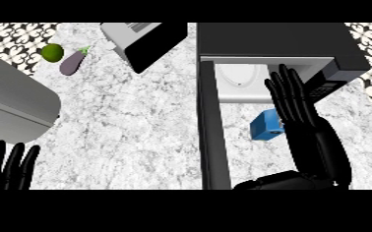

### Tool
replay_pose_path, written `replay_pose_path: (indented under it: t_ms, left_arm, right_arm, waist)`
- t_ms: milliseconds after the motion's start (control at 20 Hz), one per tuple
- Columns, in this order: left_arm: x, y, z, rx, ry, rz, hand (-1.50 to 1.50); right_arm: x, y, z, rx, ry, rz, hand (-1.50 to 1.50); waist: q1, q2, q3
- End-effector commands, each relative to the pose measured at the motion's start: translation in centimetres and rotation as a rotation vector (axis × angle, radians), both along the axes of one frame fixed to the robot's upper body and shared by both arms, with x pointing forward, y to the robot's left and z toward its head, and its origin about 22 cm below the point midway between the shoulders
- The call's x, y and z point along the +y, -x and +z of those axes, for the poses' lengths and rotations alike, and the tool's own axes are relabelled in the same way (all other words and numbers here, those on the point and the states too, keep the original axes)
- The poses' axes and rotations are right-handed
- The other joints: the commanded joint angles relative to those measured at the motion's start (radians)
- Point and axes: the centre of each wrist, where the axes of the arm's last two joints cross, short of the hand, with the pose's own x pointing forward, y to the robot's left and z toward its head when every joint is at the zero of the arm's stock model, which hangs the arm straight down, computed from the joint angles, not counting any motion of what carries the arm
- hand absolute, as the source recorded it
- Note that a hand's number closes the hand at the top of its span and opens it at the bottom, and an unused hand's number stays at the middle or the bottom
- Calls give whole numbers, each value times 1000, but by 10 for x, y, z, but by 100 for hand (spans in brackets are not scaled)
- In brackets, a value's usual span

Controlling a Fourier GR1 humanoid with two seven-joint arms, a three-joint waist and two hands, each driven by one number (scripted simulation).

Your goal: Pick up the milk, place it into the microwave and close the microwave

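Observation:
A blue milk carton lies on the marble counter in front of the microwave, whose door stands swung open toward me. Inside, the white cavity with its round plate shows. My right hand is open with straight fingers pointing at the cavity, just right of the carton and partly covering its right side. My left hand is open at the lower left edge, fingers up, resting.
A green lime and a purple eggplant lie at the back left. A toaster-like grey appliance stands at the back middle. A grey rounded object fills the left edge.

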Motion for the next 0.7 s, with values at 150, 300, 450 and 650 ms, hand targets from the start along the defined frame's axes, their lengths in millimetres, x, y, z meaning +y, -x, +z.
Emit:
replay_pose_path:
  t_ms: [150, 300, 450, 650]
  left_arm:
    - [-1, 25, -9, 10, -2, 9, -150]
    - [8, 0, -20, 4, -4, 10, -150]
    - [1, 19, -19, 6, -2, 2, -150]
    - [11, 31, -4, -4, -6, -19, -150]
  right_arm:
    - [-25, -1, -33, 66, -12, -61, -150]
    - [-34, -8, -41, 75, 11, -94, -150]
    - [-47, -15, -80, 93, 39, -134, -150]
    - [-55, -12, -92, 101, 49, -141, -150]
  waist:
    - [3, -2, 0]
    - [-4, 0, 0]
    - [3, 0, 1]
    - [2, -1, 0]
